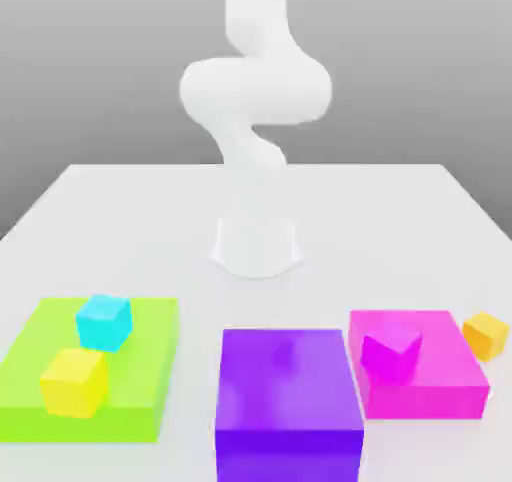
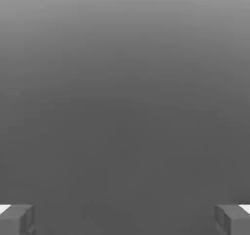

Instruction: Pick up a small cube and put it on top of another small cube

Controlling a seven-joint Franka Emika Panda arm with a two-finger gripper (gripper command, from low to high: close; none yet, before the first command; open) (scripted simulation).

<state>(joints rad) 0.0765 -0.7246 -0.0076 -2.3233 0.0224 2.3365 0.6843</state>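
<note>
Pincer (image 2: 125, 220) wide, fingers well apart at two edges of the hand view, nothing between them. Table (image 1: 190, 205) is pale and carries everything. Arm (image 1: 258, 90) is white, its base (image 1: 256, 245) toward the table's far side, behind the blocks in the exterior view.

Green slab (image 1: 140, 370) is flat and wide, at the exterior view's left. Purple block (image 1: 288, 380) sits near the middle, at the front, top bare, near face cut off by the lower edge of the picture. Pink slab (image 1: 440, 400) is flat, just beside the purple block on the exterior view's right; can't tell if they touch.

Small cubes, roughly by how big they look: yellow cube (image 1: 75, 383) on the green slab, toward the front. Magenta cube (image 1: 391, 354) on the pink slab, turned at an angle, blends into the slab colour. Cyan cube (image 1: 104, 323) also on the green slab, farther back than the yellow cube and close to it; contact unclear. Orange cube (image 1: 485, 336), the task's thing, is down on the table at the exterior view's right edge, just beside the pink slab, turned at an angle, nothing on top.
</note>
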